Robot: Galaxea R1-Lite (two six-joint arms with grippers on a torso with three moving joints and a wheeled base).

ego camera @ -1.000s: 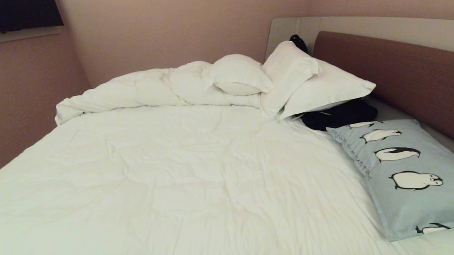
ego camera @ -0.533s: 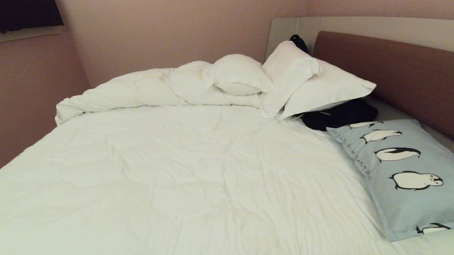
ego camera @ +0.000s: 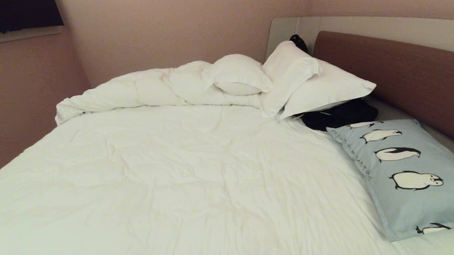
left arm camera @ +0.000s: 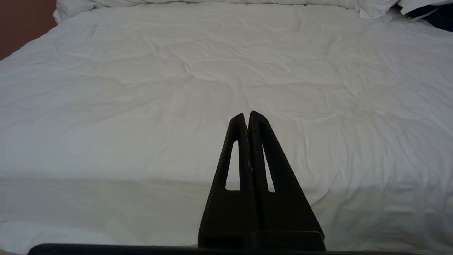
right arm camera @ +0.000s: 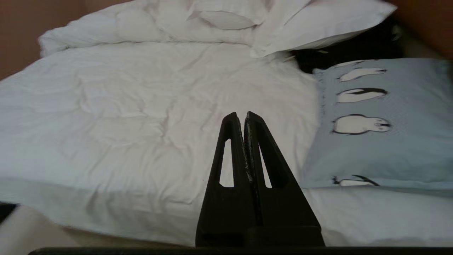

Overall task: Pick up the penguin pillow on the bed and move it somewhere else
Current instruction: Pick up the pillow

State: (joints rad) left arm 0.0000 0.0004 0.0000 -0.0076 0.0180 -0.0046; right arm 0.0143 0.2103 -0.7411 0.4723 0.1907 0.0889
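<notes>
Penguin pillow (right arm camera: 382,117) lies flat at the bed's (ego camera: 183,175) right side, just beside the brown headboard (ego camera: 401,74), untouched. Right hand (right arm camera: 244,115) hangs clenched and empty off the bed's near edge, apart from it. Left hand (left arm camera: 246,115), also clenched, faces the bare white sheet. White pillows (ego camera: 309,81) are stacked beyond.

Only the grippers are seen of the robot. The left gripper (left arm camera: 246,115) is formed of two matte black, wedge-shaped fingers, each pierced by a long triangular slot and widened towards a black base bar. The right gripper (right arm camera: 240,116) is shaped alike; pale scuffing is borne along its inner seam.
</notes>
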